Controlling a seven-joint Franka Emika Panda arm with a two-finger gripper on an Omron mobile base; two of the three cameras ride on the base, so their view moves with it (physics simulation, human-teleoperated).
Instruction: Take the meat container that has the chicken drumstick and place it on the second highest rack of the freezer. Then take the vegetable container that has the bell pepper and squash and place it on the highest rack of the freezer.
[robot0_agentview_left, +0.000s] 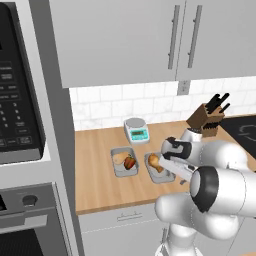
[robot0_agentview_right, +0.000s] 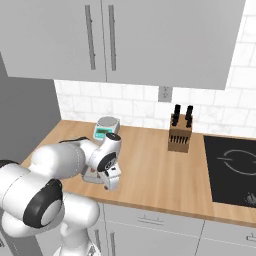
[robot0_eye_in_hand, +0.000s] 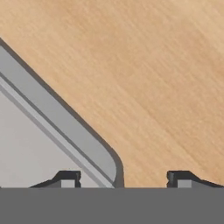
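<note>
1. the gripper (robot0_eye_in_hand: 118, 179) is down at the counter (robot0_agentview_left: 100, 175), its two tips standing apart and straddling the rim of the meat container (robot0_agentview_left: 159, 170). one tip sits inside the tray, the other outside over bare wood, at a rounded corner of the tray.
2. the jaws look part open and no pad is seen pressing the rim, so nothing seems held; whether they are closing cannot be told from what shows.
3. the meat container lies near the front edge of the counter, about midway along it, with the chicken drumstick (robot0_agentview_left: 155, 161) in it. the vegetable container (robot0_agentview_left: 123, 162) sits just beside it on the side toward the tall grey cabinet, holding the bell pepper (robot0_agentview_left: 130, 162) and the squash (robot0_agentview_left: 120, 158).
4. the step in hand, as i judge it, is pinching the meat tray's wall. to do it well, sink the tips fully so the pads cover the whole height of the rim, then close squarely across it.
5. a grip at a corner may let the tray swing; a hold nearer the middle of a straight side would likely be steadier.
6. lift slowly and keep the tray level so the drumstick does not roll out.
7. mind the scale (robot0_agentview_left: 136, 129) and the knife block (robot0_agentview_left: 203, 119) at the back edge when swinging away.
</note>
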